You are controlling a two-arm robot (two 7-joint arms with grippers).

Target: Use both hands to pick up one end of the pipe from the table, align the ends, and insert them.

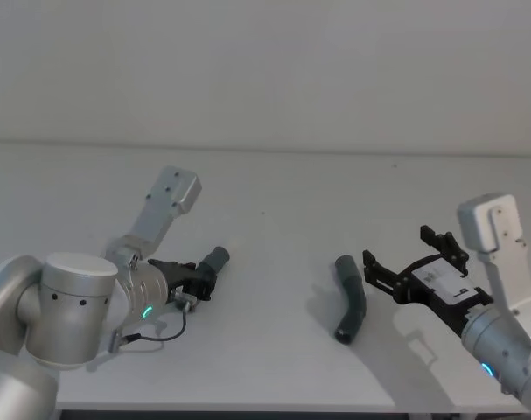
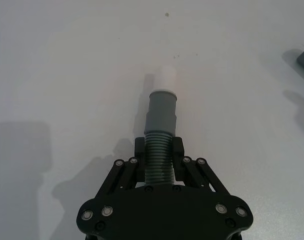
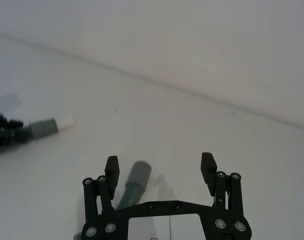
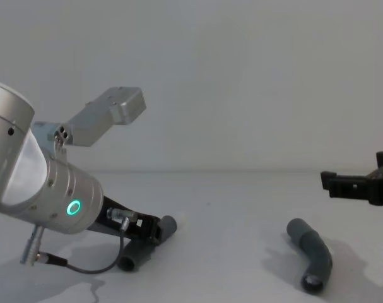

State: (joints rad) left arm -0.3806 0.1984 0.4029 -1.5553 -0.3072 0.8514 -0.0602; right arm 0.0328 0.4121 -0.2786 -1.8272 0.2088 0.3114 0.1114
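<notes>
**One piece gripped, one lying free**

Pale table [image 1: 274, 184], wide and flat. On the left, left gripper [image 2: 158, 147] clamped around the ribbed middle of the left pipe piece [image 2: 159, 136], held low at the surface, smooth cuff [image 2: 163, 104] jutting out ahead. On the right, right gripper [image 3: 160, 161] spread wide and empty, just beside the right pipe piece [image 1: 352, 297], lying bent on the table. Probably light; cuffs stiff and smooth, maybe slippery; ribbed middle likely to flex under a push. Best taken right behind the open cuff [image 3: 139, 172] to keep that end steady for mating.
</notes>
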